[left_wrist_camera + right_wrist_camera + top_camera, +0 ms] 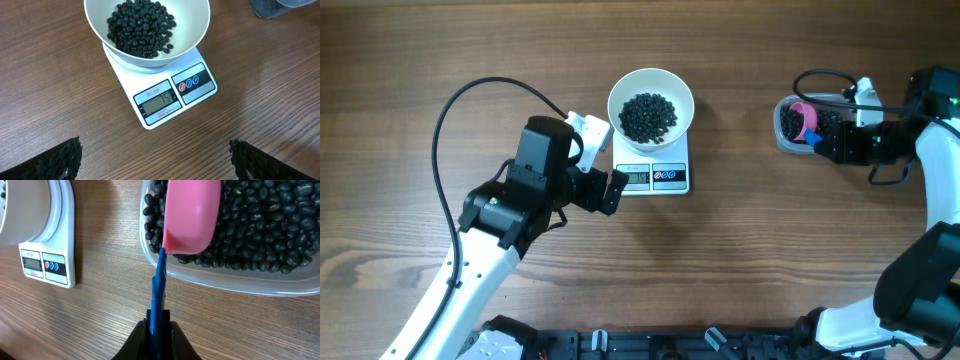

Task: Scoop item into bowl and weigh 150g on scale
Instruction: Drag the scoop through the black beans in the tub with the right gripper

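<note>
A white bowl [651,104] holding small black beans [648,116] stands on the white scale [653,176]; in the left wrist view the same bowl [195,27], beans [141,27] and scale [172,97] show, with digits lit on the display. My left gripper [155,160] is open just left of the scale, nothing between its fingers [60,160]. My right gripper [159,327] is shut on the blue handle of a pink scoop [191,215], whose cup rests over the beans [260,235] in a clear tub [235,282]. The overhead view places that scoop [803,120] at the right.
The clear tub [783,135] of beans stands at the table's right, apart from the scale. A black cable loops behind the left arm [490,225]. Another cable runs over the tub to the right arm [880,140].
</note>
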`<control>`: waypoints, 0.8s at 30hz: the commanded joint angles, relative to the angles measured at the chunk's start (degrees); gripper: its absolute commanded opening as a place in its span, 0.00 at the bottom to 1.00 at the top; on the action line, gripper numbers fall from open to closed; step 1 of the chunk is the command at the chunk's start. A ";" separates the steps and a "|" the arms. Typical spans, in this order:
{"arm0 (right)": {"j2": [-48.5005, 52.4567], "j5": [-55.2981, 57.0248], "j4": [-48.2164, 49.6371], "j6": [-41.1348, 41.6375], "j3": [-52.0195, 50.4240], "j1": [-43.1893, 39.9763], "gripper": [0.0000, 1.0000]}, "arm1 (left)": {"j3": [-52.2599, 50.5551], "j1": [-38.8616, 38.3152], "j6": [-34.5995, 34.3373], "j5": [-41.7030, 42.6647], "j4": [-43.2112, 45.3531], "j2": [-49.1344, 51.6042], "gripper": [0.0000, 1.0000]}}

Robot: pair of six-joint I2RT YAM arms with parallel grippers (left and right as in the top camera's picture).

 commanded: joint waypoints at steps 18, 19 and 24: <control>0.83 -9.53 -1.64 0.31 -0.11 -5.31 0.04 | -0.37 -0.31 0.09 0.90 0.20 0.17 1.00; 0.83 -9.53 -1.62 0.31 -0.11 -5.31 0.04 | -0.37 -0.31 0.09 0.90 0.20 0.17 1.00; 0.83 -9.97 -1.73 0.37 -0.11 -5.31 0.04 | -0.37 -0.31 0.09 0.92 0.17 0.17 1.00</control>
